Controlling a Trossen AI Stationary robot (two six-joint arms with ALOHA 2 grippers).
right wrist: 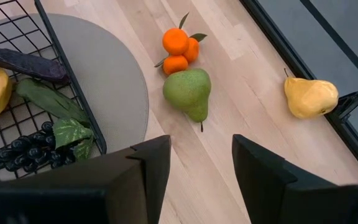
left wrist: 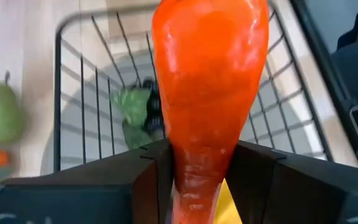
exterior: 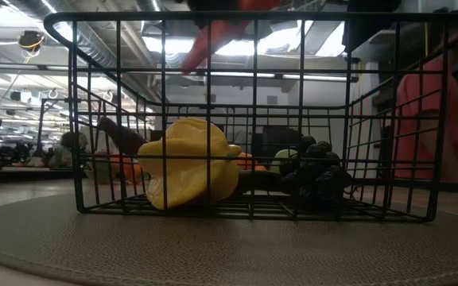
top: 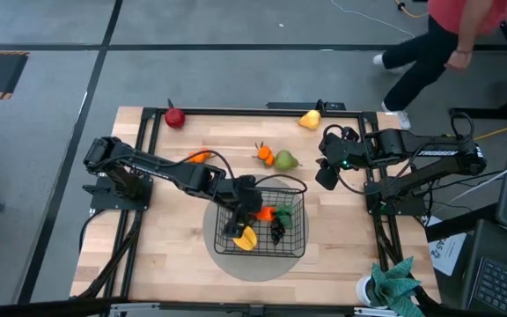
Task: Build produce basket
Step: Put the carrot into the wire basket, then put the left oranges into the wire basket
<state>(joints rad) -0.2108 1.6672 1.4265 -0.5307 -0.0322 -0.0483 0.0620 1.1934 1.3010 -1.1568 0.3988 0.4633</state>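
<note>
Left gripper (left wrist: 194,180), fingers pinching the orange carrot (left wrist: 207,81) above the wire basket (top: 293,238): release only once centred inside.

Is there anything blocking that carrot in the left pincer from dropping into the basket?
Nothing visible does. The carrot hangs between the left pincer fingers over the open-topped basket, with other produce below it.
</note>
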